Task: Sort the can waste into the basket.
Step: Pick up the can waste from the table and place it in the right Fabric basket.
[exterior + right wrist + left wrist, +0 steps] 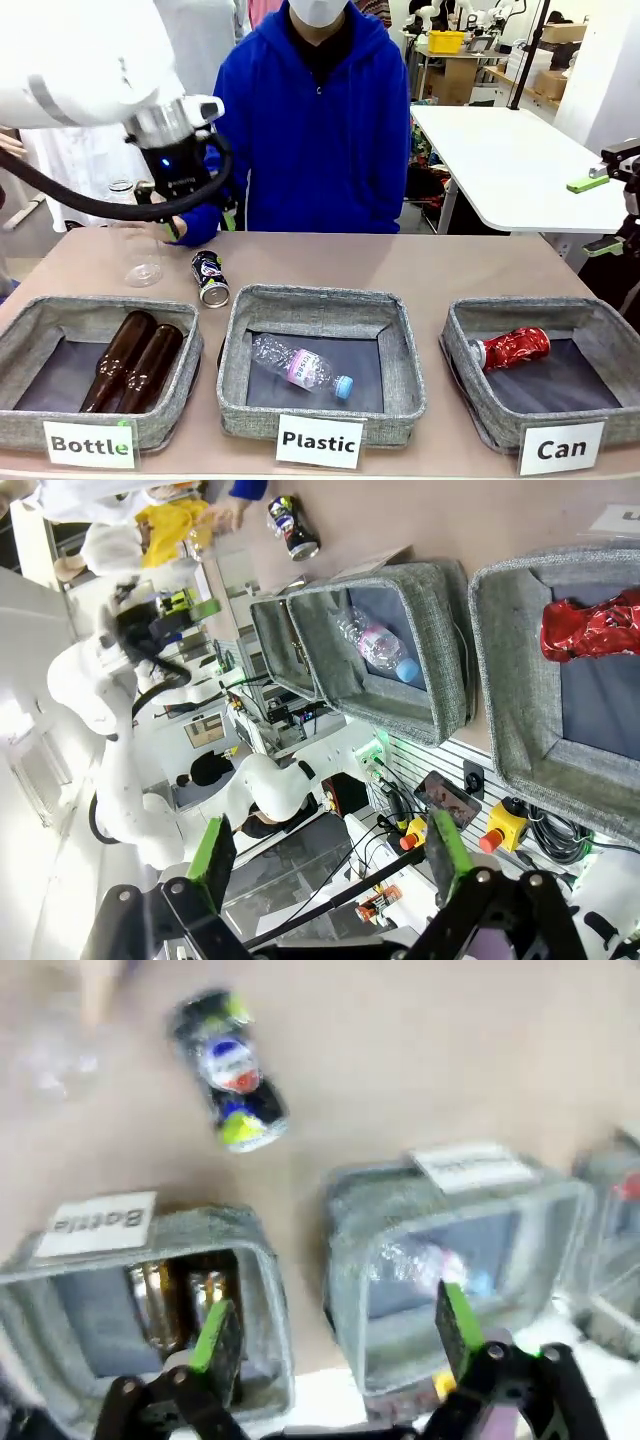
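Observation:
A dark blue-black can (pixel 210 277) lies on its side on the table behind the baskets; it is also seen in the left wrist view (pixel 228 1070) and the right wrist view (pixel 292 527). A dented red can (pixel 512 348) (pixel 590 625) lies inside the grey basket labelled "Can" (pixel 470 385) (pixel 515 680) at the right. My left gripper (pixel 200 222) (pixel 335 1330) hangs open above the table's far left, up and left of the dark can, with nothing between its fingers. My right gripper (pixel 600 215) (pixel 330 845) is open and empty, beyond the table's right edge.
The "Bottle" basket (pixel 30 310) (pixel 265 1260) holds two brown bottles. The "Plastic" basket (pixel 235 330) (pixel 345 1260) holds a clear bottle. A person in blue stands across the table with a hand (pixel 178 228) by a clear plastic bottle (pixel 138 250) under my left gripper.

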`<state>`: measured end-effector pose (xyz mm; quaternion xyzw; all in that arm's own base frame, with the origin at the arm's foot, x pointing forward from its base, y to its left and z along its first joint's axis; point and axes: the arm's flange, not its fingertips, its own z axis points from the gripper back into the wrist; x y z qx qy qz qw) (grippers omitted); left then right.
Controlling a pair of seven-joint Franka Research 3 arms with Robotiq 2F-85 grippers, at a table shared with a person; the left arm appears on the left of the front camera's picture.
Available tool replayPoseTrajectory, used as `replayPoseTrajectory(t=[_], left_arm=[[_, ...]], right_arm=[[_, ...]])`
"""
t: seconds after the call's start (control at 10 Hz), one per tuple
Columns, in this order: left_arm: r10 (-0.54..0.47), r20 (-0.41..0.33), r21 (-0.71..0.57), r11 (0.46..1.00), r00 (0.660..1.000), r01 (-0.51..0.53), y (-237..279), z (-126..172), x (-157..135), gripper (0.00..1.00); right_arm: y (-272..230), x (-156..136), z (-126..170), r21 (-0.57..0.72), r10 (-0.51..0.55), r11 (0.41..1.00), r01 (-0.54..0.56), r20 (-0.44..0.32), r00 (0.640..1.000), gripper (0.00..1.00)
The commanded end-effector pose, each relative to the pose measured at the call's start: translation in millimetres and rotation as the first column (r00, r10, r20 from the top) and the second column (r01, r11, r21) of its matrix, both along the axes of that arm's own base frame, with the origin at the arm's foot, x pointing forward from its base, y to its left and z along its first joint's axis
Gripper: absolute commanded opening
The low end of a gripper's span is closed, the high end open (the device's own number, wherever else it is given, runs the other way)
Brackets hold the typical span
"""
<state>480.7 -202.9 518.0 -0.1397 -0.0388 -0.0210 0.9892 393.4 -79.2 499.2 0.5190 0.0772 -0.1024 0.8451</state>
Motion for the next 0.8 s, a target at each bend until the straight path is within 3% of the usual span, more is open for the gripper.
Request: replayPoseTrajectory(t=[0.0, 0.1, 0.3, 0.5, 0.7], left_arm=[[-0.356, -0.015, -0.256, 0.905, 0.934, 0.341, 105, 46, -59, 1.0], [-0.395, 0.029, -0.344, 0.859, 0.918, 0.38, 142, 58, -81, 1.0], [-0.28, 0.087, -0.44, 0.85, 0.956, 0.289, 208, 70, -103, 1.0], [-0.236, 0.074, -0.543, 0.806, 0.969, 0.238, 278, 83, -98, 1.0], [-0.205, 0.008, -0.662, 0.733, 0.979, 0.158, 340, 65, -80, 1.0]], right_arm=[[-2, -1, 2, 0.0, 0.013, 1.0, -0.013, 0.011, 1.0, 1.0], [-2, -1, 2, 0.0, 0.013, 1.0, -0.013, 0.011, 1.0, 1.0], [-2, -1, 2, 0.0, 0.013, 1.0, -0.013, 0.011, 1.0, 1.0], [-2, -1, 2, 0.0, 0.013, 1.0, -0.013, 0.011, 1.0, 1.0], [-2, -1, 2, 0.0, 0.013, 1.0, -0.013, 0.011, 1.0, 1.0]])
